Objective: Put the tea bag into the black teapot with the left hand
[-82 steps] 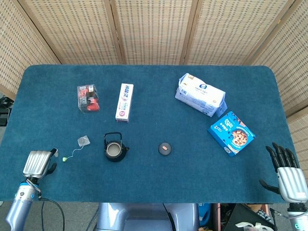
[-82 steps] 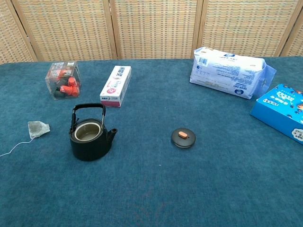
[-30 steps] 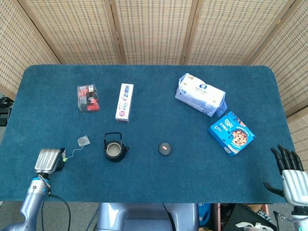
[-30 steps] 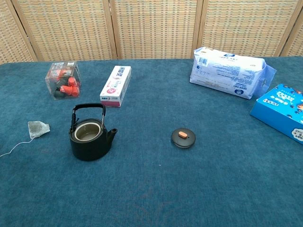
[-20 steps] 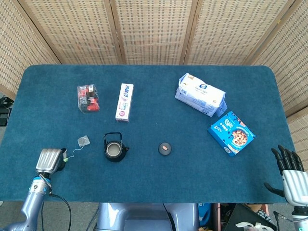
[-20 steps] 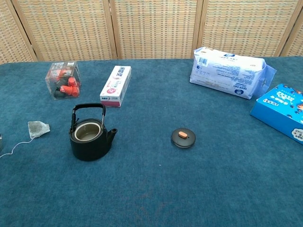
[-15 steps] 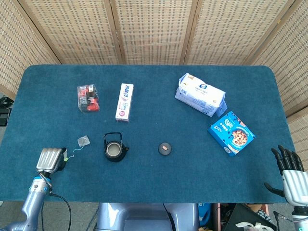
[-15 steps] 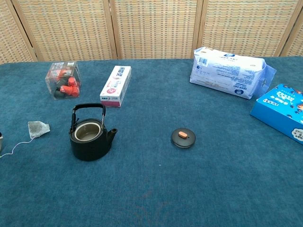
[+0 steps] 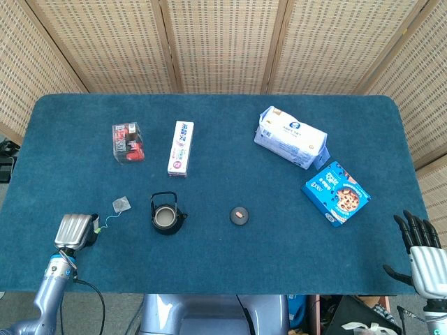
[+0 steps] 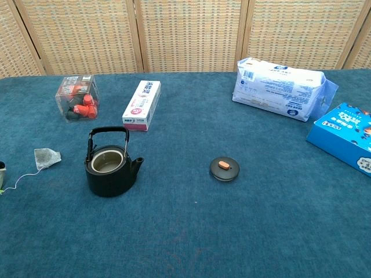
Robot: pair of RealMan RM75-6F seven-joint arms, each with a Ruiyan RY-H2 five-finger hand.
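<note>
Tea bag (image 9: 121, 204) string runs left-down toward left hand (image 9: 74, 231).

Your left hand (image 9: 74, 230) sits at the near left edge of the surface (image 9: 223, 269), with the string running between it and the tea bag (image 9: 121, 204). The teapot (image 9: 166, 218) stands just right of the bag, its mouth uncovered but its upright handle (image 10: 108, 142) arching over the opening. Behind it the clear box (image 9: 128, 142) and the long carton (image 9: 181, 148) stand well back. The lid (image 9: 239, 215) lies alone to the pot's right. You have bare cloth along the near edge between your hands.
</note>
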